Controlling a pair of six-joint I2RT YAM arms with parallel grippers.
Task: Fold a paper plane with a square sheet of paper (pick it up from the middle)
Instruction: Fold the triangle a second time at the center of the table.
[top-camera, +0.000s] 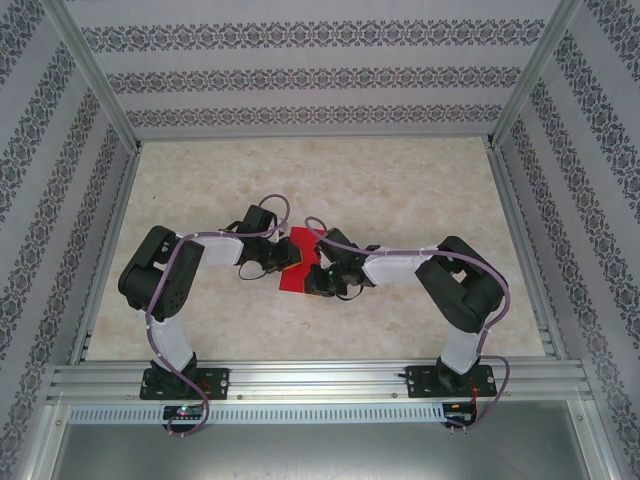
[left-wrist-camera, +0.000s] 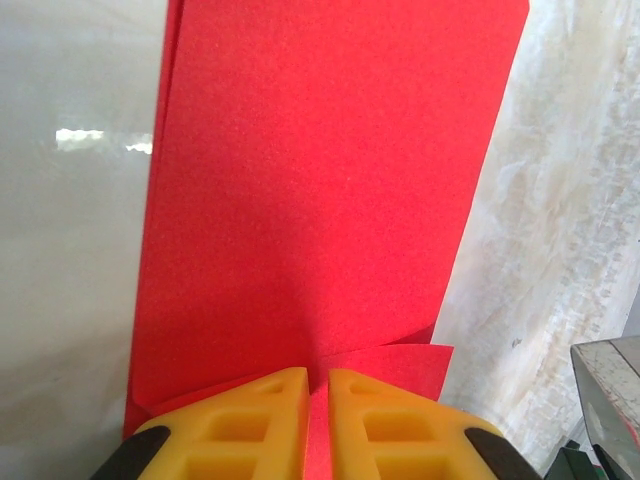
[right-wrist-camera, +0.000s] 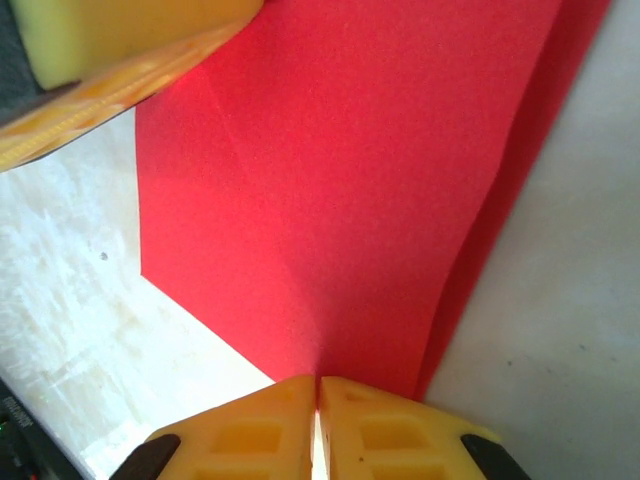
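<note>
Yellow fingers (left-wrist-camera: 260, 420) of our left gripper (left-wrist-camera: 318, 380) press on the folded paper (left-wrist-camera: 320, 200); our right gripper (right-wrist-camera: 318, 388) presses near the paper's edge, at the middle of the table (top-camera: 400, 190). We judge we are midway in folding; next we must align the edges and press a crease.

No text, label, brand, number or sign can be read in any view; the red paper (left-wrist-camera: 320, 200) is plain and unprinted.
</note>
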